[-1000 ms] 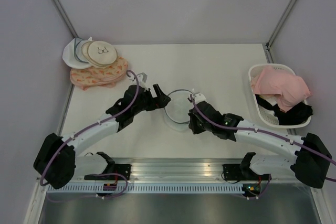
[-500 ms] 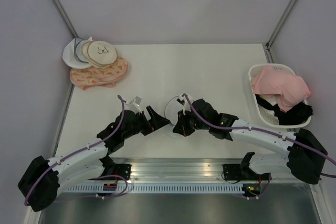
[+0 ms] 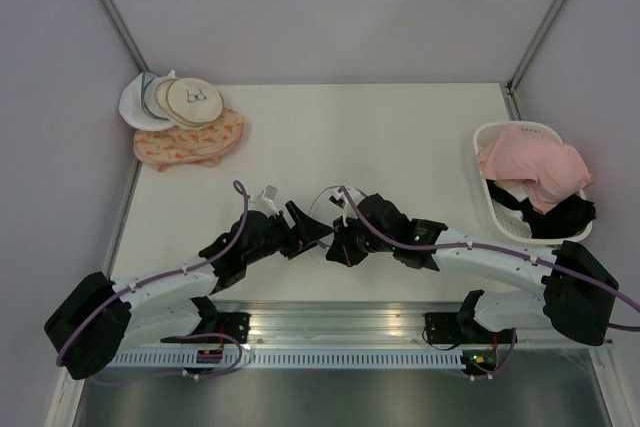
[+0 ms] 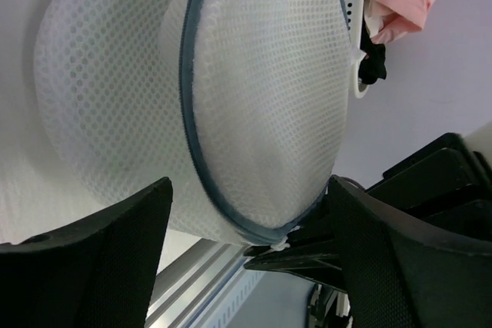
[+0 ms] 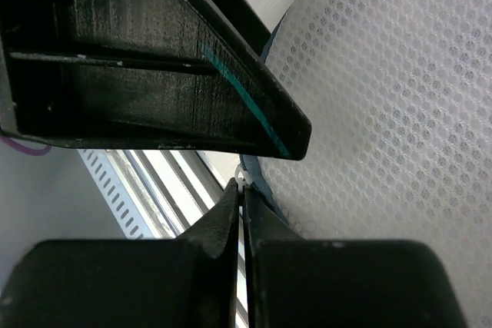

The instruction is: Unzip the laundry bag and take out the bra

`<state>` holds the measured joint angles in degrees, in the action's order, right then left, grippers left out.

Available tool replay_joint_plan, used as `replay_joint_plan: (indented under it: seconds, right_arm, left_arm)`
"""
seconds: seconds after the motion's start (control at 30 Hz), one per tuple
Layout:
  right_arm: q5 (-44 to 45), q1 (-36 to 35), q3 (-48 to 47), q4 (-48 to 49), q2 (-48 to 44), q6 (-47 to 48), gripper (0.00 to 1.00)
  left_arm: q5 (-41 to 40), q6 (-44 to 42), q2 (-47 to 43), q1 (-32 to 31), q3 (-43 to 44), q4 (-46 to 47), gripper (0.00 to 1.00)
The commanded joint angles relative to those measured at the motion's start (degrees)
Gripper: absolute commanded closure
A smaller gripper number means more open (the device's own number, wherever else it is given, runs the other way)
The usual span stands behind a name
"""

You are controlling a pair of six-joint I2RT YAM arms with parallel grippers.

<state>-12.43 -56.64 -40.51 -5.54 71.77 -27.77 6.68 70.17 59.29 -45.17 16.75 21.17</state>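
Observation:
The laundry bag [image 3: 322,209], a white mesh pouch with a grey-blue zipper [image 4: 192,136] round its rim, is lifted on edge between both grippers near the table's front. My right gripper [image 5: 241,190] is shut on the small white zipper pull [image 5: 241,180] at the bag's lower rim [image 4: 278,245]. My left gripper [image 4: 250,190] stands open, its two black fingers [image 4: 115,251] flanking the lower part of the bag [image 4: 261,90]. In the top view the left gripper [image 3: 310,230] and right gripper [image 3: 338,242] almost meet. The bra is hidden.
A white basket [image 3: 500,132] with a pink garment [image 3: 535,167] and a black one stands at the right edge. Stacked cream and white discs [image 3: 185,102] and a pink patterned round bag [image 3: 190,142] lie at back left. The metal rail [image 3: 330,322] runs just below the grippers.
Both arms have drawn back toward the near edge, bringing the bag from mid-table with them. The right gripper has stayed shut on the zipper pull, and the left jaws have narrowed slightly round the bag.

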Motion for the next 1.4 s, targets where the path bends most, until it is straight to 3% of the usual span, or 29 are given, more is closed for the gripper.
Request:
replay_joint_plan:
  seconds: [0.0, 0.13, 0.23, 0.4, 0.67, 0.9, 1.03, 1.07, 1.2, 1.23, 1.33, 1.37]
  right_arm:
    - [-0.41, -0.66, -0.80, 2.03, 1.18, 1.14, 1.00]
    - [2.04, -1.28, -1.15, -0.77, 1.01, 1.49, 1.00]
    - [3.98, -1.54, -1.15, -3.07, -0.13, 1.40, 1.00]
    - [7.15, -1.89, -0.80, -7.63, -2.94, 0.79, 1.00]
    - [15.75, -1.89, 0.08, -18.08, -7.87, -1.75, 1.00]
    - [40.16, -1.02, -2.90, -30.21, -5.07, -9.48, 1.00]
    - [43.62, 0.22, -3.17, -30.32, -3.57, -10.90, 1.00]
    - [43.54, 0.39, -3.08, -29.10, -3.22, -10.82, 1.00]
    - [43.80, 1.00, -2.82, -27.07, -1.29, -9.59, 1.00]
    - [43.89, 1.27, -2.64, -26.63, -0.93, -9.32, 1.00]
    - [42.58, 3.11, -0.90, -24.18, 0.65, -8.44, 1.00]
    - [42.57, 3.12, -0.62, -24.17, 0.65, -8.44, 1.00]
  left_arm:
    - [0.27, 3.39, 0.48, -0.45, -0.05, 7.65, 0.21]
    - [-1.58, 3.04, -1.19, -0.45, -0.67, 6.70, 0.43]
    - [-3.16, 2.43, -2.77, -0.45, -0.84, 4.42, 0.70]
    - [-4.83, 1.55, -4.53, -0.45, -0.76, 1.78, 0.95]
    - [-6.41, 0.67, -7.43, -0.45, -1.37, -2.35, 0.98]
    - [-8.08, -1.18, -9.89, -0.36, -0.41, -5.87, 0.98]
    - [-7.21, -2.58, -10.24, -0.45, 0.03, -6.75, 0.98]
    - [-6.94, -3.45, -9.90, -0.45, 0.21, -6.84, 0.96]
    - [-5.36, -6.27, -9.98, -0.45, 0.65, -5.87, 0.37]
    - [-5.62, -6.71, -10.33, -0.45, 0.74, -6.14, 0.16]
    - [-12.35, -8.64, -14.96, -0.45, -0.13, -10.95, 0.01]
    - [-12.39, -8.56, -14.99, -0.45, -0.14, -10.97, 0.01]
